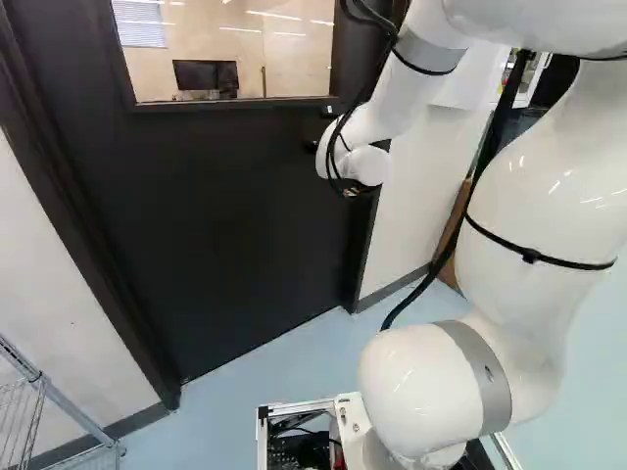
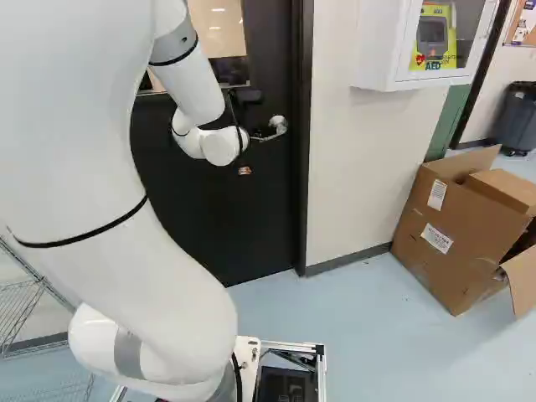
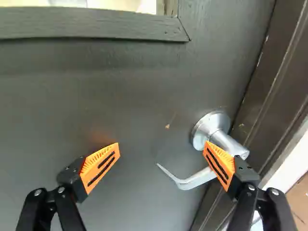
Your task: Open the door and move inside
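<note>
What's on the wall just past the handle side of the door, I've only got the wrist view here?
Observer: A white cabinet hangs on the wall, beyond the side of the door that has the handle.
Operator: Okay, and what's by the opposite side of the door?
Observer: A wire shelf stands there, close to the door frame.
Operator: Got it, what can you make out through the window?
Observer: A dark monitor shows through the window, in the room behind the door.
</note>
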### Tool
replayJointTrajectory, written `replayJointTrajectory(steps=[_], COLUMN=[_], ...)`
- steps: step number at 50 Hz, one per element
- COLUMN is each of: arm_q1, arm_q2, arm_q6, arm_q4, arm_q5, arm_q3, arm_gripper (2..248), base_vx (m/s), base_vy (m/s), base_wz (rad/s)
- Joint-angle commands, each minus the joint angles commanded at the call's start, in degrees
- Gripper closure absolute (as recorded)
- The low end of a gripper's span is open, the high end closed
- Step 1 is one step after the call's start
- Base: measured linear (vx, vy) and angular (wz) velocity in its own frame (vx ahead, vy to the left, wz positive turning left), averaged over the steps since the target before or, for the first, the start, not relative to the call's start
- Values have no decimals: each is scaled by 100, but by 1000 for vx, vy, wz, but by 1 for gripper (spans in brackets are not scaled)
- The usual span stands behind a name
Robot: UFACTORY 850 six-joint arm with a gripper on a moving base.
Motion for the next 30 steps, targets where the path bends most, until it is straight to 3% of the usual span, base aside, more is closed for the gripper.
replayJointTrajectory(steps=[30], arm_q1=[0], arm_q2=[-330], arm_q6=[0], arm_q4=[0], arm_q5=[0], arm_q3=[51], arm_gripper=[3], base_vx=[0], base_vy=[0], base_wz=[0])
